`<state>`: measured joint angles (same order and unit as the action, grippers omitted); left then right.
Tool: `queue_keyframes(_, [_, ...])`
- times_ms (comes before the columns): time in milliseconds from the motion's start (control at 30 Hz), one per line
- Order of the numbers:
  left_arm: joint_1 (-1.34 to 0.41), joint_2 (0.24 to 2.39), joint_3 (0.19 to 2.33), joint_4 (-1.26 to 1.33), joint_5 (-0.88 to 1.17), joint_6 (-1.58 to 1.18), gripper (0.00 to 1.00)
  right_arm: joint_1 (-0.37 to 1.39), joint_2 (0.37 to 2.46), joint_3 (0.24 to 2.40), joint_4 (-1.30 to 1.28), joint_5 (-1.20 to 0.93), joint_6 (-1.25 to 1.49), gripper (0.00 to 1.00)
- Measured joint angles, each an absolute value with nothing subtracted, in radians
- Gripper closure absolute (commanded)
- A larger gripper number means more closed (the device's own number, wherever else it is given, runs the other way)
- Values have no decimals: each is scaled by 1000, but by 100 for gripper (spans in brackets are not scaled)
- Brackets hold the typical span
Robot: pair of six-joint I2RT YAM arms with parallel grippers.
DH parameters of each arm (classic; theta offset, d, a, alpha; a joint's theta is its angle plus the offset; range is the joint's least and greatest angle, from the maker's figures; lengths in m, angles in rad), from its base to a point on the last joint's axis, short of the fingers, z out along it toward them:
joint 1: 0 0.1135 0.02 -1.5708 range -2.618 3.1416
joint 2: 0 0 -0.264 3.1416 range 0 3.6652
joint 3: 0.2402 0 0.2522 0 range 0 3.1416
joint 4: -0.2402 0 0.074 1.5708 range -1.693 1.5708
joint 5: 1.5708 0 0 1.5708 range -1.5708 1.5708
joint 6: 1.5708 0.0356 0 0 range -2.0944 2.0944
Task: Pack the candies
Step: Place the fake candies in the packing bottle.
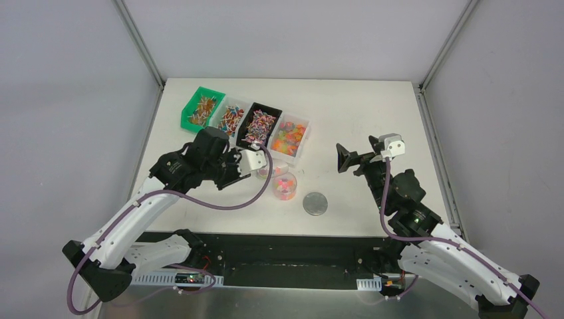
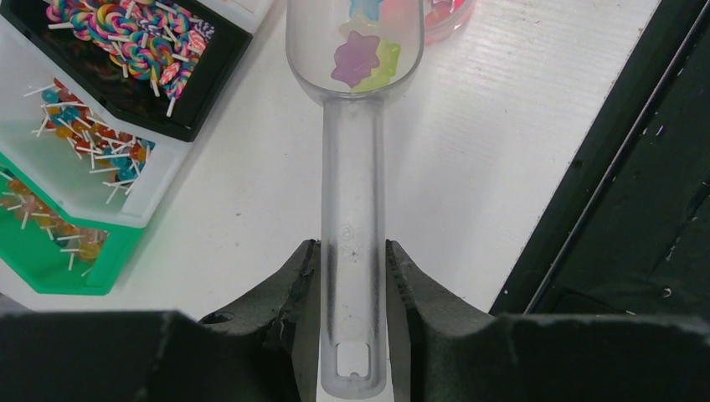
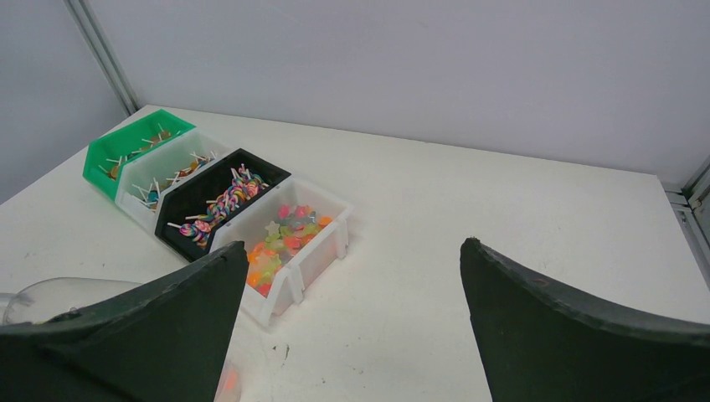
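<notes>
The candies fill four bins at the back left: green bin (image 1: 201,106), white bin (image 1: 230,118), black bin (image 1: 260,125) of swirl lollipops, and white bin (image 1: 290,136) of orange and yellow gummies (image 3: 280,239). My left gripper (image 2: 352,251) is shut on the handle of a clear plastic scoop (image 2: 352,167). Its bowl holds purple, yellow and pale blue star candies (image 2: 362,59) next to a small clear jar (image 1: 284,187) with candies inside. My right gripper (image 1: 346,158) hovers open to the right of the jar, nothing between its fingers (image 3: 502,318).
A grey round lid disc (image 1: 315,203) lies on the white table (image 1: 359,113) just right of the jar. The table's black front edge (image 2: 619,209) runs close to the scoop. Grey walls enclose the table on three sides.
</notes>
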<state>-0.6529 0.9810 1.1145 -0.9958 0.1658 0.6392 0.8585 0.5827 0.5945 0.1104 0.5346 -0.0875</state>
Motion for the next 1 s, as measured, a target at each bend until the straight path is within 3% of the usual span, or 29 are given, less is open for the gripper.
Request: queue_keyframes(1000, [-682, 1114, 1189, -1109, 188, 665, 100, 857, 571, 577, 130, 543, -114, 0])
